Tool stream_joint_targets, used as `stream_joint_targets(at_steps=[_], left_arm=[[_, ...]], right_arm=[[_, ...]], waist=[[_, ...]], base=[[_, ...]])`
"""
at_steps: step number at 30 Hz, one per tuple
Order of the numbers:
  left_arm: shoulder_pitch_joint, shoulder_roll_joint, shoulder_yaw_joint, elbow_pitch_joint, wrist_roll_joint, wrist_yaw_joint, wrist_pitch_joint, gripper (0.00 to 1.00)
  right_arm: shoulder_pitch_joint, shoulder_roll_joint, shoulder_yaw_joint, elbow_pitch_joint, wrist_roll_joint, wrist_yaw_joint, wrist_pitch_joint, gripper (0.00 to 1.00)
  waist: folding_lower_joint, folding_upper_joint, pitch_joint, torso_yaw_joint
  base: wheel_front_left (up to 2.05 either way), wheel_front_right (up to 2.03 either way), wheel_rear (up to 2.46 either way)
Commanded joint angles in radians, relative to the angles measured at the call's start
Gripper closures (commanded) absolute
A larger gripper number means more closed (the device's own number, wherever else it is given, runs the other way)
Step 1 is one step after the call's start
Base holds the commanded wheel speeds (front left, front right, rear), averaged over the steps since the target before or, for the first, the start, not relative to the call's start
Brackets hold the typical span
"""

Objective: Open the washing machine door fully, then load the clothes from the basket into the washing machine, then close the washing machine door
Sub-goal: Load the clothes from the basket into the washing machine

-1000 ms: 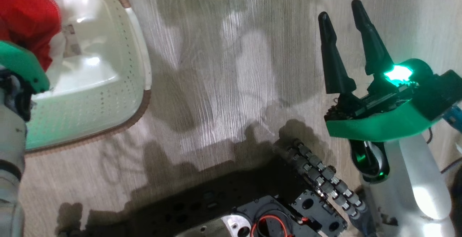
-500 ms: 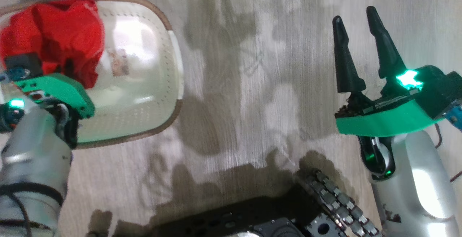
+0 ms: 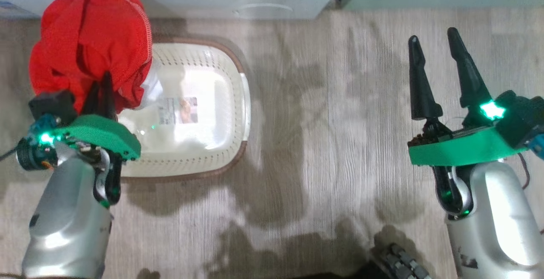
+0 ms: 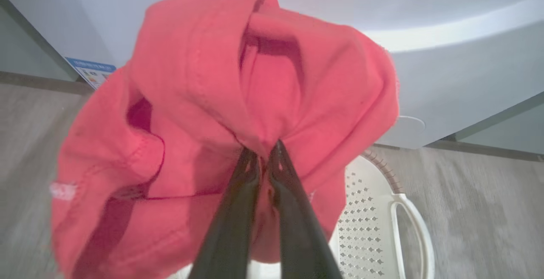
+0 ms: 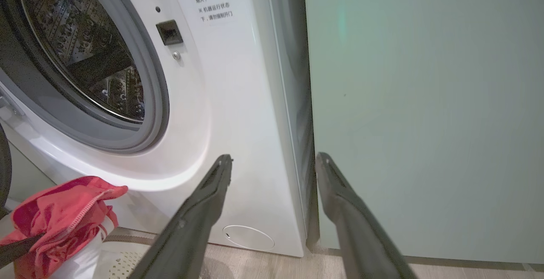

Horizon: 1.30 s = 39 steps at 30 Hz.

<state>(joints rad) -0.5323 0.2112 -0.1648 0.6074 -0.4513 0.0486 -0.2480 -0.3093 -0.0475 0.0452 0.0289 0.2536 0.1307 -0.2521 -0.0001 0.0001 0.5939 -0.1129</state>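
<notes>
One bunch of red clothes (image 3: pixel 89 36) is being gripped by the left end effector (image 4: pixel 263 153), clamped nearly closed on the fabric; the garments folded in it cannot be counted. Below it, one cream perforated basket (image 3: pixel 242 100) is being partly hidden. The right end effector (image 3: pixel 433 35) is being held spread wide, empty. Beyond it, one white washing machine (image 5: pixel 238 100) is being seen, drum (image 5: pixel 85 36) exposed, top cut off.
</notes>
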Motion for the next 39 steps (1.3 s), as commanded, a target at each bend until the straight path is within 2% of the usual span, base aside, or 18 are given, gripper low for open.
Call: stream_joint_targets(at_steps=[1,9,19,29,39], left_arm=[[0.024,0.022,0.038,-0.068,0.017,0.010,-0.014,1.00],[0.127,0.025,0.057,-0.301,0.067,0.027,-0.014,1.00],[0.262,0.041,0.037,-0.510,0.102,0.058,0.004,1.00],[0.368,0.056,0.011,-0.650,0.125,0.095,0.074,1.00],[0.449,0.064,0.000,-0.695,0.124,0.119,0.117,1.00]], right_arm=[[0.039,-0.003,0.012,-0.026,-0.010,0.000,0.004,0.00],[0.068,-0.003,-0.016,-0.020,-0.017,0.000,0.020,0.00],[0.142,-0.003,-0.033,-0.010,-0.031,0.000,0.054,0.00],[0.232,-0.003,-0.044,-0.024,-0.022,0.000,0.085,0.00],[0.300,-0.003,-0.054,-0.040,-0.018,0.000,0.106,0.00]], waist=[[0.0001,-0.0001,-0.049,0.025],[0.0001,-0.0001,-0.143,0.040],[0.0001,-0.0001,-0.298,0.035],[0.0001,-0.0001,-0.396,0.021],[0.0001,-0.0001,-0.469,0.014]], base=[[0.00,0.00,0.00],[0.00,0.00,0.00],[0.00,0.00,0.00],[0.00,0.00,0.00],[0.00,0.00,0.00]])
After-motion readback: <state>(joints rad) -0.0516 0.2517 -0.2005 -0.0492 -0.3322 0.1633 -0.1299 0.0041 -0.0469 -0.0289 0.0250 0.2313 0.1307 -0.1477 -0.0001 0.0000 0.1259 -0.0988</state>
